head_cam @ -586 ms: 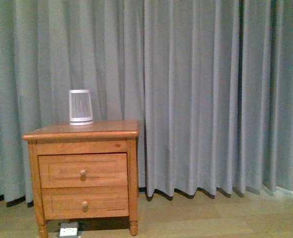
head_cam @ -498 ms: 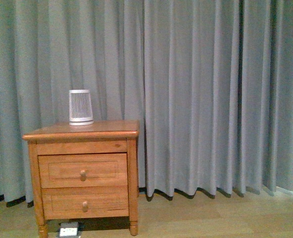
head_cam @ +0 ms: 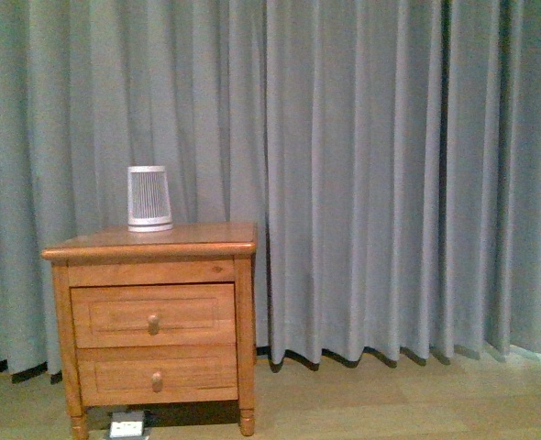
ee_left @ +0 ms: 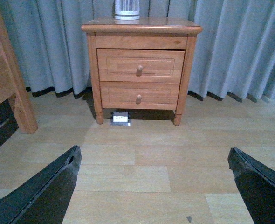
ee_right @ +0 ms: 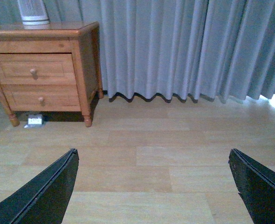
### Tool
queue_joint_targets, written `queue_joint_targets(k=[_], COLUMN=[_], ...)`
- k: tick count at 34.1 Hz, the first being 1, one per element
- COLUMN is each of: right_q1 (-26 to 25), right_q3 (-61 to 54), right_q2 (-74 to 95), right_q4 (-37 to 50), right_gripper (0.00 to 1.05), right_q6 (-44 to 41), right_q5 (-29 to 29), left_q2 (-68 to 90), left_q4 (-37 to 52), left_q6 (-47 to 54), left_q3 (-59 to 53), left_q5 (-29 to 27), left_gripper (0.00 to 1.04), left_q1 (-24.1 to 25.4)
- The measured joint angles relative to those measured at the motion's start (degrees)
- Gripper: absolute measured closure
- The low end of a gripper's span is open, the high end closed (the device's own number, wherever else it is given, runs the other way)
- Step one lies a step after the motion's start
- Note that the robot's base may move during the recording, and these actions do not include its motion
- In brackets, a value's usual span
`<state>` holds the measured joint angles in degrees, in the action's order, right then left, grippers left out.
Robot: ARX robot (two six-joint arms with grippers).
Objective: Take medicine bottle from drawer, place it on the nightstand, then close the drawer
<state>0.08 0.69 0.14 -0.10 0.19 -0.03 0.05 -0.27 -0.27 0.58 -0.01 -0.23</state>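
Against the grey pleated curtain point(head_cam: 390, 183), the nightstand point(head_cam: 245, 330) is seen standing on a pale wood-plank floor point(head_cam: 399, 403). The upper drawer point(head_cam: 197, 316) is shut flush, interior hidden. A white slatted device point(head_cam: 149, 198) is set on the tabletop point(head_cam: 206, 236), left side. Marks on the white box point(head_cam: 126, 427) underneath are too small to be read. Left gripper point(ee_left: 153, 149) and right gripper point(ee_right: 152, 150): jaws spread wide, nothing held.
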Motion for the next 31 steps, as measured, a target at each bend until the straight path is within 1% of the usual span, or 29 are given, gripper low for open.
queue_joint_targets(k=[31], right_q1=[0.0], right_q3=[0.0], right_q2=[0.0], right_q4=[0.0], right_gripper=[0.07], right_q6=[0.0], right_q5=[0.0], left_q2=[0.0], left_q4=[0.0], left_q6=[0.0], left_q3=[0.0], left_q5=[0.0], left_gripper=[0.07], left_q1=[0.0])
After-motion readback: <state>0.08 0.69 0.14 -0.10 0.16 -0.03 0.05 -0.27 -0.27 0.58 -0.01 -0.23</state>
